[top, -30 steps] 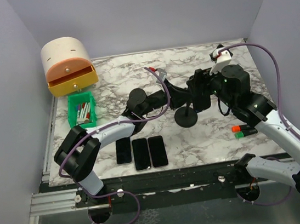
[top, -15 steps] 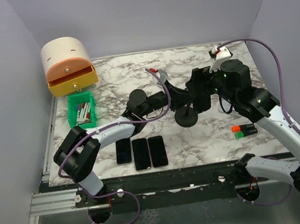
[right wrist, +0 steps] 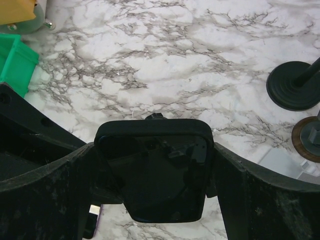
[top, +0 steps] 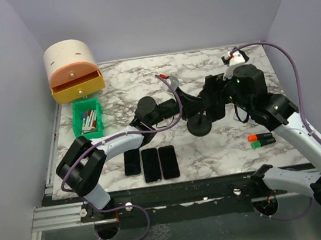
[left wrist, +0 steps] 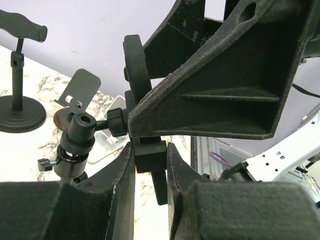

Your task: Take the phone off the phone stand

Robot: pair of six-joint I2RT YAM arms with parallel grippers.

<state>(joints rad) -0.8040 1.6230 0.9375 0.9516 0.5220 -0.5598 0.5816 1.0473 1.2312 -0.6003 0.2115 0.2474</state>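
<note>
The phone [right wrist: 155,175], a dark glossy slab, sits upright in the black phone stand [top: 199,126] at mid-table. My right gripper [right wrist: 155,165] straddles it, with one finger [right wrist: 60,185] by its left edge and the other by its right edge. In the top view the right gripper [top: 215,102] covers the phone. My left gripper [left wrist: 150,161] is shut on a black block of the stand's holder [left wrist: 150,150], just left of the phone. The left gripper [top: 183,103] reaches in from the left.
Three phones [top: 150,164] lie flat near the front edge. A green bin [top: 87,116] of pens and a tan drawer box [top: 73,69] stand at the back left. Markers [top: 260,139] lie at the right. A second black stand base [right wrist: 292,85] stands behind.
The right gripper has barely moved over the stand, and its jaws have widened around the phone. The left arm has stayed put, gripping the stand.
</note>
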